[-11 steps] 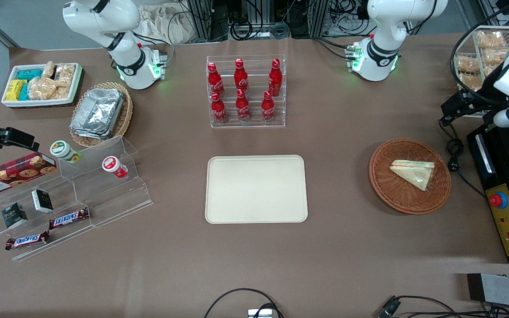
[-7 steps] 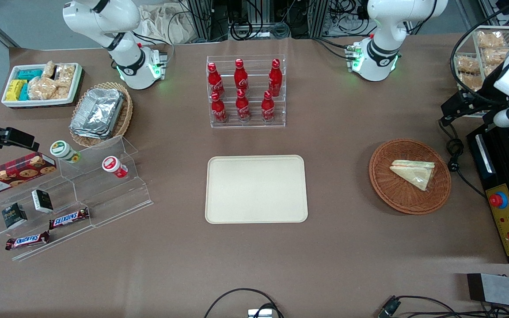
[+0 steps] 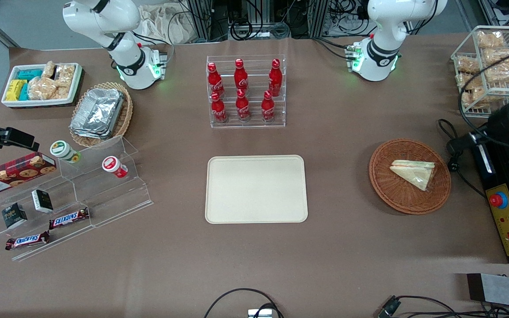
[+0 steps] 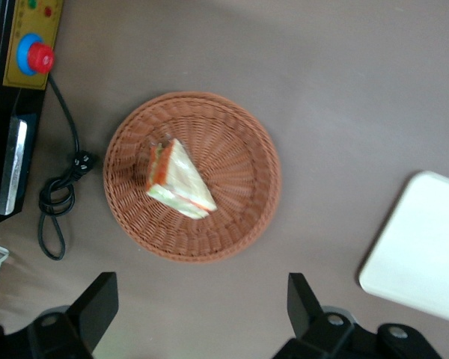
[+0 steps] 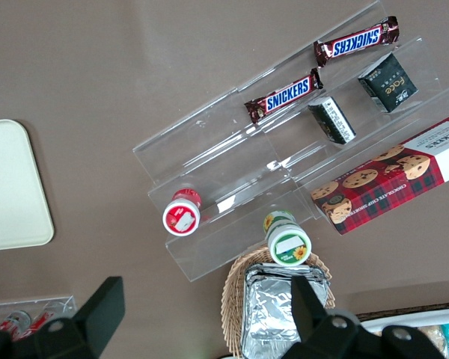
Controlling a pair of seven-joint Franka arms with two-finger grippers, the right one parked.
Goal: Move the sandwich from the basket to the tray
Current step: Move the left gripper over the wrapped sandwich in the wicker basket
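Resting in basket [image 3: 409,176]: sandwich [image 3: 415,173]; end effector [image 4: 202,318] above

Basket [image 3: 409,176] reddish-brown, woven wicker rings. Sandwich [image 3: 414,173] pale bread, orange and green stripe along cut edge, wrap looks clear. Tray [image 3: 256,189] plain cream-beige. Gripper [image 4: 202,318] black, with fingers [image 4: 99,304] spread apart above the table near the basket. Table [image 3: 334,247] flat brown. Bottles [image 3: 242,90] red with white script. Cookie box [image 3: 12,173] red-green tartan, probably.

White-shelled arms, black joints, black end effector [image 4: 198,310] fingers [image 4: 97,303].
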